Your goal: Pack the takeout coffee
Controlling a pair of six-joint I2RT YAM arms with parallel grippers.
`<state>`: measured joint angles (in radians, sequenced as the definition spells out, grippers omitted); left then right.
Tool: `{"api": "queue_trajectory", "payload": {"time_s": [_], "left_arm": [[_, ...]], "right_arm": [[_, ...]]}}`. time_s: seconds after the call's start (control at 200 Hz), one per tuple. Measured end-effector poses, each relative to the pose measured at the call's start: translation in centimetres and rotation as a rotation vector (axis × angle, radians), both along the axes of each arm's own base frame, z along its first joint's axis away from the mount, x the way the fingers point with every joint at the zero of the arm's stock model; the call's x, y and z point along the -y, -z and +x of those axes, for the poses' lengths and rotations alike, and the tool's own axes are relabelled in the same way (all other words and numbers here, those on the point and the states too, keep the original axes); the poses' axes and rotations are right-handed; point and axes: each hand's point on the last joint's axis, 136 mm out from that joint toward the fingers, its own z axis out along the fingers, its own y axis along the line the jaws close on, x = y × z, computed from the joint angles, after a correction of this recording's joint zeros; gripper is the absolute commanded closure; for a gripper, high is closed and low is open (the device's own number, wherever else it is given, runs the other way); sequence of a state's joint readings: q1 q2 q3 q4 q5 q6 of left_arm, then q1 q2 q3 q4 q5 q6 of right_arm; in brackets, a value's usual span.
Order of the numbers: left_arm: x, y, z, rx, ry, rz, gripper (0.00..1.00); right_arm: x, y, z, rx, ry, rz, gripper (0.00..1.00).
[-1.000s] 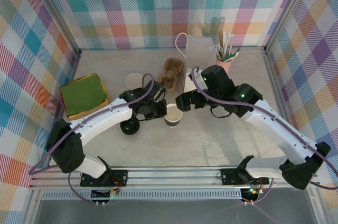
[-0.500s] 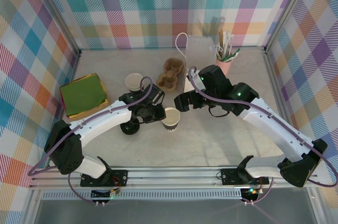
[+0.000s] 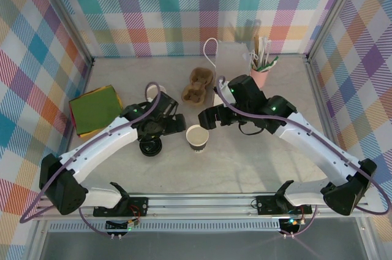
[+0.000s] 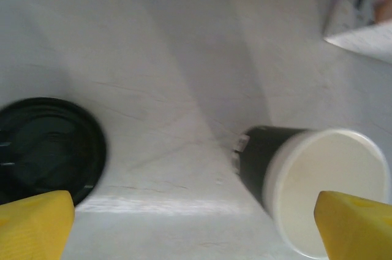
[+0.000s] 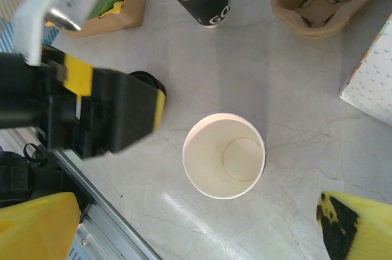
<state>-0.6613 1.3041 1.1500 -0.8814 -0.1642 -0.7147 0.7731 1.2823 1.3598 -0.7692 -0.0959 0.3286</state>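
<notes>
A lidless dark-sided cup with a white rim and cream inside stands upright mid-table. A loose flat black lid lies to its left. No lidded takeout coffee is in view. My left gripper hangs open just left of the cup, apart from it. In the left wrist view the lid and the cup lie ahead of the open left gripper. My right gripper is open above the cup, nothing between its fingers.
A white paper bag stands at the back, a pink holder of utensils to its right. A brown cardboard cup carrier and a stack of cups sit behind the arms. Green napkins lie at the left.
My left gripper has drawn back to the left, away from the lidless cup, which shifted slightly toward the near edge and now stands free. The right gripper edged left.
</notes>
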Motion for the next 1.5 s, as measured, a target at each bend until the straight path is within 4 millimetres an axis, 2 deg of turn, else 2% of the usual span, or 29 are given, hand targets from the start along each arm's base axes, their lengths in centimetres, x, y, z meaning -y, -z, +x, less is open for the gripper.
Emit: {"api": "queue_trajectory", "payload": {"time_s": [0.055,0.16,0.3,0.415,0.48,0.615,0.82,0.875,1.065,1.175,1.225,1.31,1.355,1.5], "left_arm": [[-1.9,-0.3,0.4,0.015,-0.049,0.024,0.02],[-5.5,0.2,0.4,0.01,-0.143,0.055,0.14],[-9.3,3.8,-0.8,-0.083,-0.248,0.093,0.3],[-10.7,6.5,-2.0,-0.169,-0.292,0.115,0.37],[-11.0,7.2,-2.1,-0.196,-0.305,0.12,0.45],[-11.2,8.3,-1.8,-0.219,-0.309,0.119,0.54],[-11.2,9.9,-1.5,-0.251,-0.306,0.115,0.55],[-11.1,10.3,-1.4,-0.259,-0.304,0.112,0.59],[-10.9,11.4,-1.4,-0.281,-0.286,0.109,0.64],[-10.8,11.8,-1.6,-0.293,-0.282,0.107,0.64],[-10.8,12.0,-1.7,-0.299,-0.282,0.108,0.69],[-10.8,12.2,-1.9,-0.306,-0.277,0.108,0.7],[-10.8,12.2,-2.0,-0.309,-0.278,0.109,0.74],[-10.9,12.3,-2.1,-0.311,-0.279,0.109,0.74]], "right_arm": [[-0.3,0.3,0.0,-0.005,-0.006,0.002,0.01],[-1.0,0.9,-0.3,-0.015,-0.023,0.003,0.01],[-1.5,1.3,-0.7,-0.027,-0.042,0.004,0.01],[-1.7,1.5,-0.8,-0.029,-0.046,0.007,0.01],[-1.8,1.6,-0.8,-0.029,-0.045,0.007,0.01],[-1.8,1.8,-0.8,-0.028,-0.045,0.009,0.01],[-1.9,1.7,-0.7,-0.024,-0.046,0.012,0.01],[-1.9,1.8,-0.7,-0.024,-0.046,0.012,0.01],[-1.9,1.9,-0.7,-0.026,-0.045,0.01,0.01],[-1.9,1.9,-0.7,-0.026,-0.045,0.009,0.01],[-1.9,1.9,-0.7,-0.026,-0.045,0.009,0.01],[-1.9,1.9,-0.7,-0.026,-0.045,0.009,0.01],[-1.9,1.9,-0.7,-0.027,-0.045,0.01,0.01],[-1.9,1.9,-0.7,-0.027,-0.045,0.01,0.01]]}}
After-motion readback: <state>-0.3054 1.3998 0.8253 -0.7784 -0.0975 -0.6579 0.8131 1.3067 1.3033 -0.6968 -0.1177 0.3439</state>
